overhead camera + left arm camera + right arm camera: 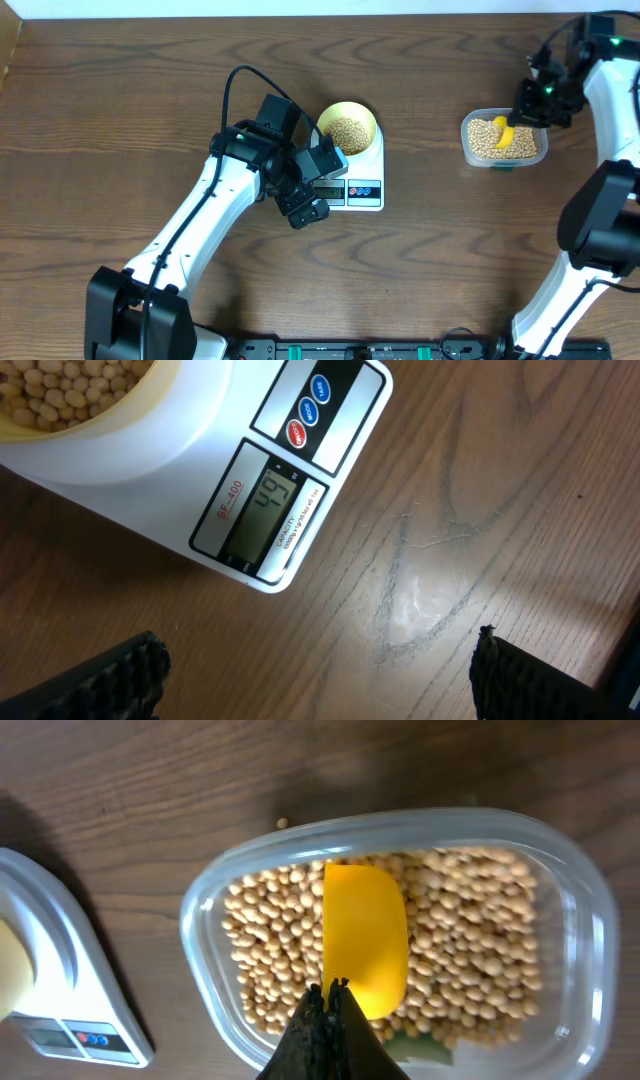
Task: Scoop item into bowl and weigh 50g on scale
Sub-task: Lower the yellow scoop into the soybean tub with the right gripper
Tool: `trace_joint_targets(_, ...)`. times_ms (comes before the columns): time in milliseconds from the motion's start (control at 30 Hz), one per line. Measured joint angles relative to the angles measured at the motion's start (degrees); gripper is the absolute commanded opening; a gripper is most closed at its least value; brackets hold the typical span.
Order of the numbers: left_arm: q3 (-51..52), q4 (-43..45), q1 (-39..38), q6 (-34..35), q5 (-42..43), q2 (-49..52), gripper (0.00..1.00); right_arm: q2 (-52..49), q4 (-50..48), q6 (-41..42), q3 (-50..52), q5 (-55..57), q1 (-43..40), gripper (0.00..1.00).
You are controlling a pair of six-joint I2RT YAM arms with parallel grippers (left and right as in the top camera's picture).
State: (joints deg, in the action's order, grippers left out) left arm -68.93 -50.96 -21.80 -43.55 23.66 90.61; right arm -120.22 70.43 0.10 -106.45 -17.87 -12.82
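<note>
Jaws of right gripper (328, 995) pinching yellow scoop (365, 935) among soybeans (470, 940) right of scale (365, 190), likely for a top-up; left gripper (320, 675) jaws spread, facing display (265, 510).

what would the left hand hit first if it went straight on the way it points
Probably bare table, just off the scale's display corner; nothing lies between the open left hand and the wood. Depth is hard to judge.
</note>
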Motion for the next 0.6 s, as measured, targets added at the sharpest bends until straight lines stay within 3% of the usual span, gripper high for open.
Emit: trace_joint_targets(600, 0.0, 0.0, 0.0, 0.0, 0.0, 0.0, 0.98, 0.2, 4.1, -2.9, -4.2, -1.9, -4.6, 0.01)
